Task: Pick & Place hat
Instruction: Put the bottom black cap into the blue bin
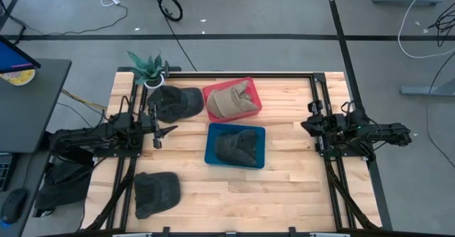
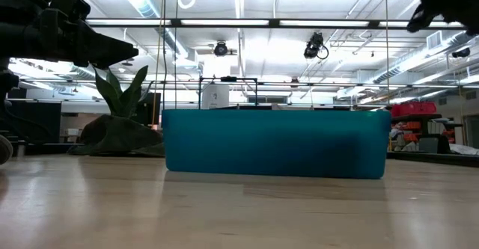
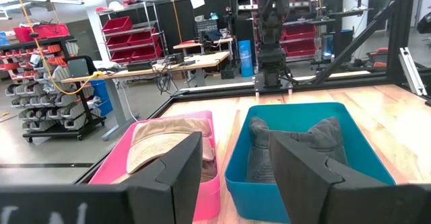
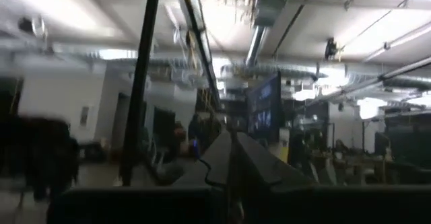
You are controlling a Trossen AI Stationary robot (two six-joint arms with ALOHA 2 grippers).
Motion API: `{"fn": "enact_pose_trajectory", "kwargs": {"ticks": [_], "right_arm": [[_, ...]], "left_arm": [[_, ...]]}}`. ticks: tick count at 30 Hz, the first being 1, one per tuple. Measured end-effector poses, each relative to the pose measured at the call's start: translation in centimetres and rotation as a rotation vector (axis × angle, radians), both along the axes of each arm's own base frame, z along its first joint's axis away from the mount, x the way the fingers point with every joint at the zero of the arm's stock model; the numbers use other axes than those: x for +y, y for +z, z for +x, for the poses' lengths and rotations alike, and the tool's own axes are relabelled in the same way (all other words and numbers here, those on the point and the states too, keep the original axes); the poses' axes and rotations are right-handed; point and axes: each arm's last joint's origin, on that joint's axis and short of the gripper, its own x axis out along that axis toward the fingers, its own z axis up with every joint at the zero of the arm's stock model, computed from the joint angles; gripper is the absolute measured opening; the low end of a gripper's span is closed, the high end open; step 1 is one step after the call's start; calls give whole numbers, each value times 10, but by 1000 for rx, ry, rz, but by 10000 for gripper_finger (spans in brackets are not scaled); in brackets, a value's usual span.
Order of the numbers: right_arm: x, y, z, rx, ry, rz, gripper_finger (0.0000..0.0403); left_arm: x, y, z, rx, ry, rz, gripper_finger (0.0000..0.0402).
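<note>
Several hats are on the table. A tan hat (image 1: 231, 100) lies in a pink bin (image 1: 250, 87) and a dark grey hat (image 1: 236, 146) in a blue bin (image 1: 213, 155). One dark hat (image 1: 174, 102) lies by the far left, another (image 1: 155, 192) near the left. My left gripper (image 1: 158, 132) hovers open left of the bins. In its wrist view (image 3: 236, 163) it points at the tan hat (image 3: 165, 146) and the grey hat (image 3: 296, 143). My right gripper (image 1: 304, 125) (image 4: 232, 140) is shut and raised at the right side.
A potted plant (image 1: 148, 66) stands at the far left corner, next to the dark hat (image 2: 116, 137). Black frame rails (image 1: 316, 102) run along the table's sides. The blue bin (image 2: 277, 143) fills the middle of the low view. Bare wood (image 1: 284, 187) lies toward the near edge.
</note>
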Motion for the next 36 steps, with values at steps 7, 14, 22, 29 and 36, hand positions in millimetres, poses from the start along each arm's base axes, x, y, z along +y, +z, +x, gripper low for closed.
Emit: {"fn": "enact_pose_trajectory", "kwargs": {"ticks": [7,14,22,29,36], "right_arm": [[0,-26,9,268,-44,-115,24],[-4,-41,11,435,-184,-85,24],[-4,-43,12,454,-190,-107,24],[-4,-43,12,454,-189,-104,24],[-4,-42,12,445,-197,-129,24]], "left_arm": [[0,0,0,0,0,0,177],[0,0,0,0,0,0,177],[0,0,0,0,0,0,177],[0,0,0,0,0,0,177],[0,0,0,0,0,0,177]]}}
